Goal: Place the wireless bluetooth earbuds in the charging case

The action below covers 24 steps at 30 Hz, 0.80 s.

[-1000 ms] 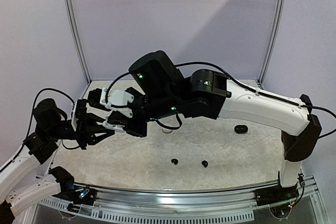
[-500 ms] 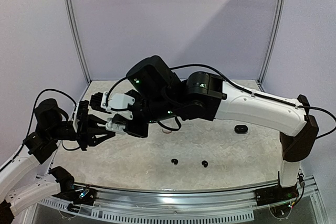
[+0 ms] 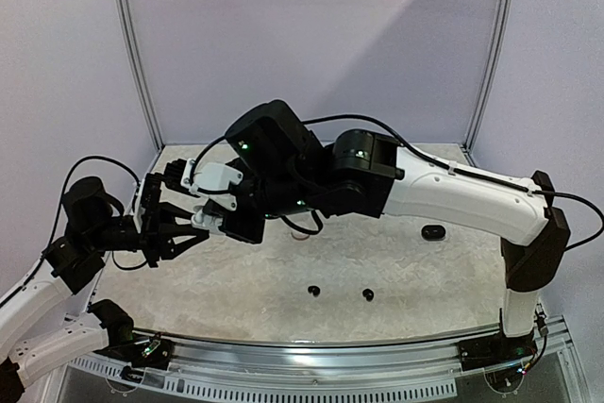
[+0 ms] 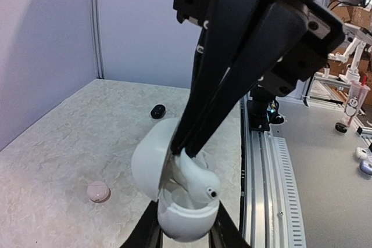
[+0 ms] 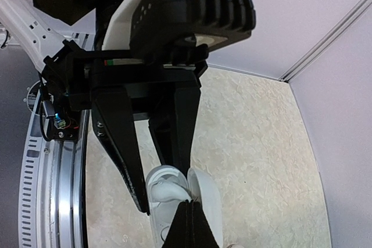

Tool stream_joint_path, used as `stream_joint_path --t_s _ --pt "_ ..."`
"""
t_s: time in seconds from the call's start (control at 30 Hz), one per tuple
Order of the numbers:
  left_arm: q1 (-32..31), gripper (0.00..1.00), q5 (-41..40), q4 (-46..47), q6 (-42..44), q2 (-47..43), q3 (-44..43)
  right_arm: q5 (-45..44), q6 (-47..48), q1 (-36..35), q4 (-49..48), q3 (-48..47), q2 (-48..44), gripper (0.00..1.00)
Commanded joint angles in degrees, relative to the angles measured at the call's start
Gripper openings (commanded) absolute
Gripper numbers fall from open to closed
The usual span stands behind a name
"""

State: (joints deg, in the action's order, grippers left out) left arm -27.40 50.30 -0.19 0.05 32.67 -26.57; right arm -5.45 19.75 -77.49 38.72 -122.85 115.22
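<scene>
Seating a white earbud looks to be the step in hand. Left gripper: narrow, clamped on the lower shell of the white charging case and holding it up off the table. The lid is swung open to one side.

Right gripper: reaches in from above, jaws pressed together into a thin wedge, tip touching the top of the earbud. The earbud sits directly under that tip, partly down in the case. Its long axis is tilted, and the dark-dotted end points out over the rim, away from the lid.

Judgement: the next move is a short push along the right fingers' own line, and the right arm is the nearer one.

Unclear: whether the right tips pinch the earbud or only press it. The well floor is hidden.

Black earbuds lie on the table, well apart from both tools.
</scene>
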Motion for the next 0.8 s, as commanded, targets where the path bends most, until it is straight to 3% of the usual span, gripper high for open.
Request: stream_joint_path --t_s 0.0,0.37,0.77 --pt "-1.0 0.00 -2.1 4.2 -3.3 0.1 -0.8 -1.6 -2.4 0.0 1.2 -0.7 2.8 0.00" --pt "-1.1 0.00 -3.1 4.8 -4.0 0.2 -0.6 -0.9 -4.0 0.0 1.9 -0.7 3.5 0.13" --pt "-1.3 0.00 -1.8 3.3 -1.9 -0.1 -1.0 1.0 -4.3 0.0 2.5 -0.6 4.5 0.18"
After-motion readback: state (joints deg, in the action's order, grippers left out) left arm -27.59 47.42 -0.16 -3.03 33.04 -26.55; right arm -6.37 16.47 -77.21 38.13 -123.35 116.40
